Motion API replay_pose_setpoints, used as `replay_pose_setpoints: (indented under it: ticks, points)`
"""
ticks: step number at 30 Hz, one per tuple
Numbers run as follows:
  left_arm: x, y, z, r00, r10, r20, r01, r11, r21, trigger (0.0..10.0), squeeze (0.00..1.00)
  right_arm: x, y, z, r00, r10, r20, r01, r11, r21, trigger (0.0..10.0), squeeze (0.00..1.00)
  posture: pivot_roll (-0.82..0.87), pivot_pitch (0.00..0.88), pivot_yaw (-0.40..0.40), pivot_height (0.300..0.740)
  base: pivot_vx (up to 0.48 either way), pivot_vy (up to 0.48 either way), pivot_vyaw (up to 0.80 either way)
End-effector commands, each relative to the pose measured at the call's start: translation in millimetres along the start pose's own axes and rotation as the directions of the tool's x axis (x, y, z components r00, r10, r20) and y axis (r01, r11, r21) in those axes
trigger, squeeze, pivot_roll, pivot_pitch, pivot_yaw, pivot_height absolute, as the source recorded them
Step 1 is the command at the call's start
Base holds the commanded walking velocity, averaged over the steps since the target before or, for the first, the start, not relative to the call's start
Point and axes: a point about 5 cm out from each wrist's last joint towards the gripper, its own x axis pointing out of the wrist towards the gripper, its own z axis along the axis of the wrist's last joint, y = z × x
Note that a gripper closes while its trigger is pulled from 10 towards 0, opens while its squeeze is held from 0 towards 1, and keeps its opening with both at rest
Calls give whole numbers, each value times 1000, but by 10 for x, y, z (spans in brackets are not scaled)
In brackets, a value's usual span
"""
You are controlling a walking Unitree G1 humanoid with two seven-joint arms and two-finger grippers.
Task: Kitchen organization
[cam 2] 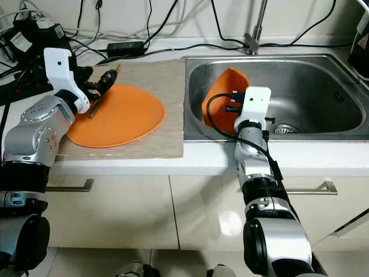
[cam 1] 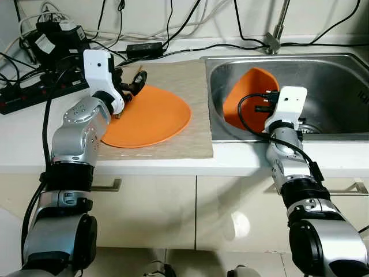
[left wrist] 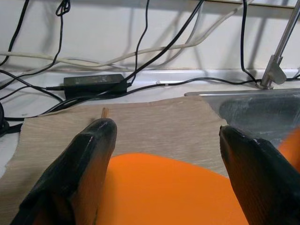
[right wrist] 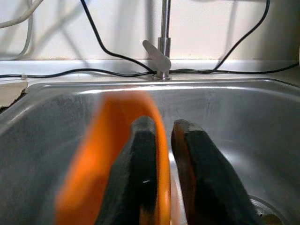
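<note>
Right gripper (right wrist: 161,168) pinches orange plate (right wrist: 93,168) inside sink (cam 1: 340,81).

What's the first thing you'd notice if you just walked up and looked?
Two bright orange plates stand out. One orange plate lies flat on a beige mat on the counter, with the left gripper above it, fingers wide apart. The other plate stands on edge in the steel sink, its rim pinched by the right gripper. Black cables tangle behind the mat.
</note>
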Motion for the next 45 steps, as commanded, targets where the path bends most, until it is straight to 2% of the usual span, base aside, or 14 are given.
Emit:
replay_pose_setpoints:
  ticks: [1, 10, 11, 12, 18, 19, 24, 26, 28, 29, 30, 39, 44, 45]
  points:
    - [13, -14, 88, 1000, -11, 17, 11, 1000, 22, 10000, 0, -84, 58, -208, 995, 4, -98, -3, 1000, 14, 10000, 1000, -66, 0, 121, 707, 0, 0, 0]
    - [27, -30, 98, 1000, -18, 19, 17, 1000, 21, 10000, 0, -39, 82, -122, 998, 9, -68, -8, 1000, 15, 10000, 1000, -70, 0, 118, 707, 0, 0, 0]
    - [29, -31, 100, 1000, -19, 20, 18, 1000, 21, 10000, 0, -36, 92, -112, 998, 11, -64, -10, 1000, 10, 10000, 867, -70, 0, 119, 707, 0, 0, 0]
    - [32, -33, 102, 1000, -18, 21, 18, 1000, 21, 10000, 0, -26, 123, -70, 999, 21, -47, -21, 1000, 6, 10000, 0, -70, 0, 117, 707, 0, 0, 0]
    - [42, -38, 112, 1000, -19, 24, 18, 1000, 19, 10000, 0, 23, 220, 110, 999, 51, 15, -52, 998, 35, 10000, 0, -71, 0, 115, 707, 0, 0, 0]
    - [44, -41, 122, 999, -19, 28, 19, 1000, 19, 10000, 0, 48, 284, 252, 995, 77, 67, -81, 995, 59, 10000, 0, -71, 0, 115, 707, 0, 0, 0]
    - [57, -54, 130, 999, -23, 31, 22, 999, 23, 10000, 0, 75, 378, 462, 984, 116, 134, -130, 986, 102, 10000, 0, -73, 0, 114, 707, 0, 0, 0]
    - [62, -68, 131, 999, -26, 32, 25, 999, 28, 10000, 0, 83, 416, 551, 980, 130, 147, -152, 977, 148, 10000, 0, -75, 0, 113, 707, 0, 0, 0]
    - [61, -80, 108, 999, -27, 29, 27, 999, 30, 10000, 0, 75, 452, 615, 978, 148, 148, -178, 960, 214, 10000, 0, -75, 0, 113, 707, 0, 0, 0]
    - [61, -80, 108, 999, -27, 29, 27, 999, 30, 10000, 0, 75, 452, 615, 978, 148, 148, -178, 960, 214, 10000, 0, -75, 0, 113, 707, 0, 0, 0]
    - [64, -93, 83, 999, -28, 24, 27, 999, 32, 10000, 0, 51, 490, 657, 974, 168, 149, -204, 941, 271, 10000, 0, -78, 0, 112, 707, 0, 0, 0]
    - [90, -93, 78, 999, -37, 0, 36, 998, 57, 10000, 0, -32, 610, 734, 962, 235, 141, -272, 871, 408, 10000, 0, -80, 0, 119, 707, 0, 0, 0]
    - [108, 7, 1, 996, 13, -89, -2, 993, 115, 10000, 0, -126, 702, 782, 946, 289, 148, -324, 818, 476, 10000, 0, -75, 0, 121, 707, 0, 0, 0]
    - [108, 7, 1, 996, 13, -89, -2, 993, 115, 10000, 0, -126, 702, 782, 946, 289, 148, -324, 818, 476, 10000, 0, -75, 0, 121, 707, 0, 0, 0]
